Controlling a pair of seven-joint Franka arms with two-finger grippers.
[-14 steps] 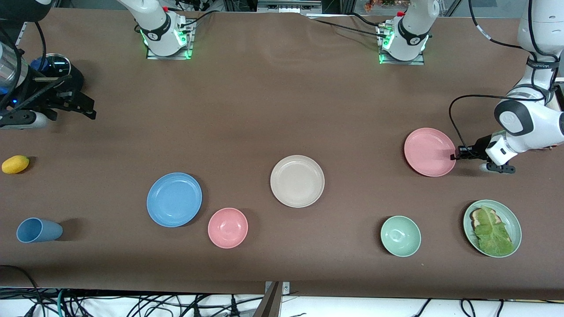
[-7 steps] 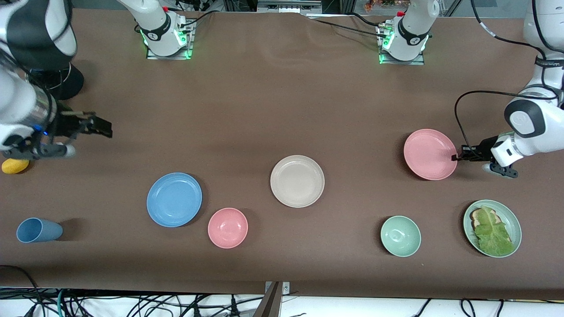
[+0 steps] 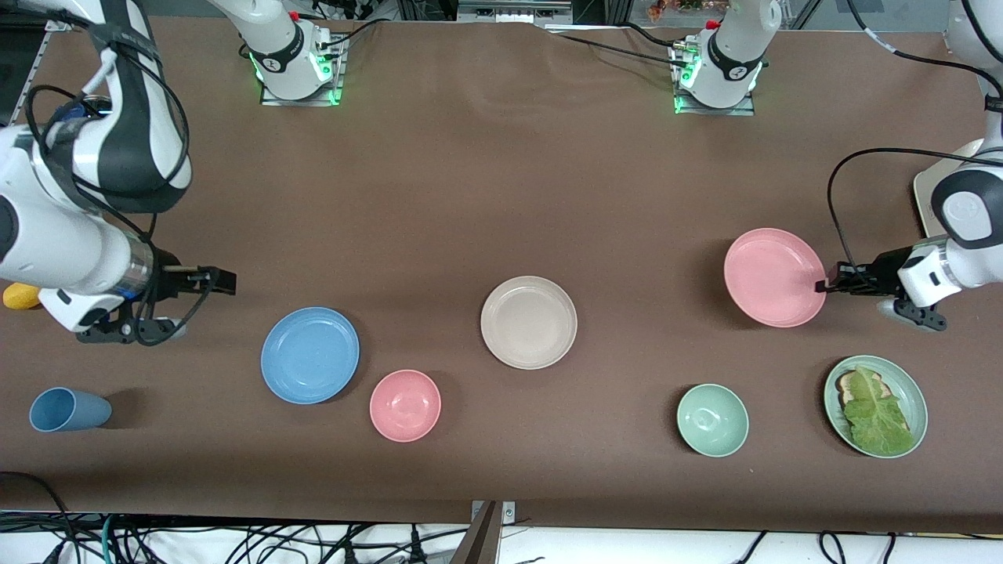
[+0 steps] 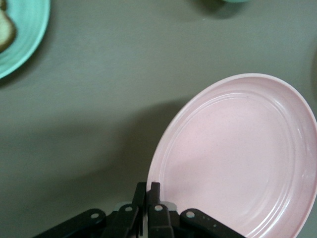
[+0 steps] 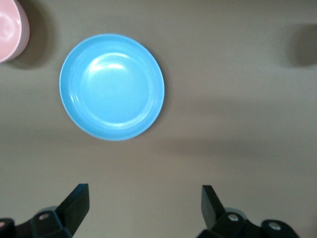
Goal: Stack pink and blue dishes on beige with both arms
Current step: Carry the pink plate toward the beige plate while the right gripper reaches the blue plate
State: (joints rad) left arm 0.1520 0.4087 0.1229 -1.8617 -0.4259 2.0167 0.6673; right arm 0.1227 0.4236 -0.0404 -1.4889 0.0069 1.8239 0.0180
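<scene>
The pink plate hangs tilted just above the table at the left arm's end. My left gripper is shut on its rim. In the left wrist view the gripper pinches the edge of the pink plate. The beige plate lies flat mid-table. Toward the right arm's end lies the blue plate. My right gripper hovers open beside that plate and holds nothing. The right wrist view shows the blue plate ahead of the spread gripper.
A small pink bowl sits beside the blue plate, nearer the front camera. A blue cup lies on its side, and a yellow fruit peeks out by the right arm. At the left arm's end are a green bowl and a green plate of lettuce.
My right arm has swung in from the table's end toward the blue plate, its gripper still open. The left gripper has raised the pink plate slightly and tilted it.
</scene>
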